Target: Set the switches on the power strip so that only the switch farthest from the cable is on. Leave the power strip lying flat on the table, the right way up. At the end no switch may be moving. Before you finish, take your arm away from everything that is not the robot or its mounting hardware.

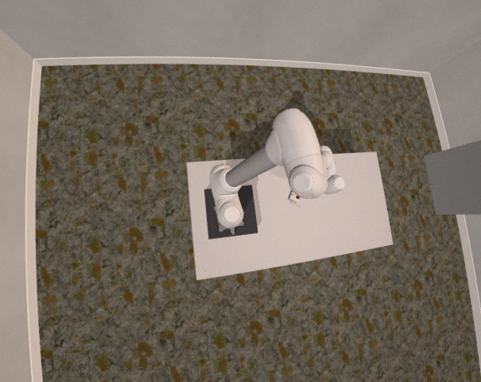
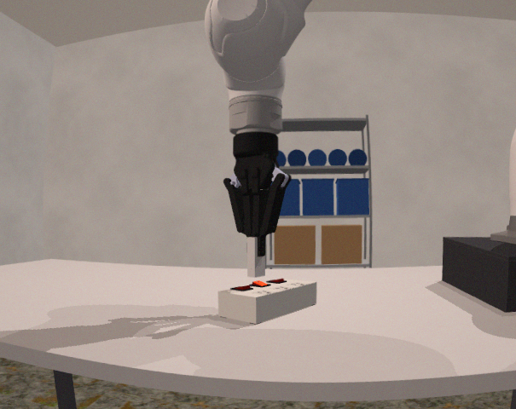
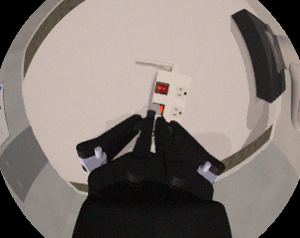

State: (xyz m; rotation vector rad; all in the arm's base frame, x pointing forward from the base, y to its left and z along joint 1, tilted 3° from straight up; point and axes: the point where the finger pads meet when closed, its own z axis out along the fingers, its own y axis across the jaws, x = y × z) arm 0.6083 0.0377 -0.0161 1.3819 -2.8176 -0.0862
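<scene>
Directly under the closed end effector point(image 2: 256, 264) lies the power strip point(image 2: 269, 300).

Around the white table point(image 1: 335, 230), the floor point(image 1: 109, 287) is mottled grey-green with orange-brown flecks. On the table, the off-white power strip point(image 2: 266, 303) carries red switches point(image 2: 260, 284). Above it hangs a black gripper point(image 2: 255, 264) on a white arm point(image 1: 297, 139).

At the centre of the exterior view, the off-white box-shaped power strip point(image 2: 266, 303) looks like smooth matt plastic, its red rocker switches point(image 2: 259, 284) slightly glossier. Above it, the black closed gripper point(image 2: 255, 257) has a dull, rubbery-plastic finish, and the white arm casing point(image 2: 249, 39) a smooth satin sheen. The pale table top point(image 2: 117, 285) is flat and matt. The mottled brown-green floor point(image 1: 109, 308) looks rough, like stone.
</scene>
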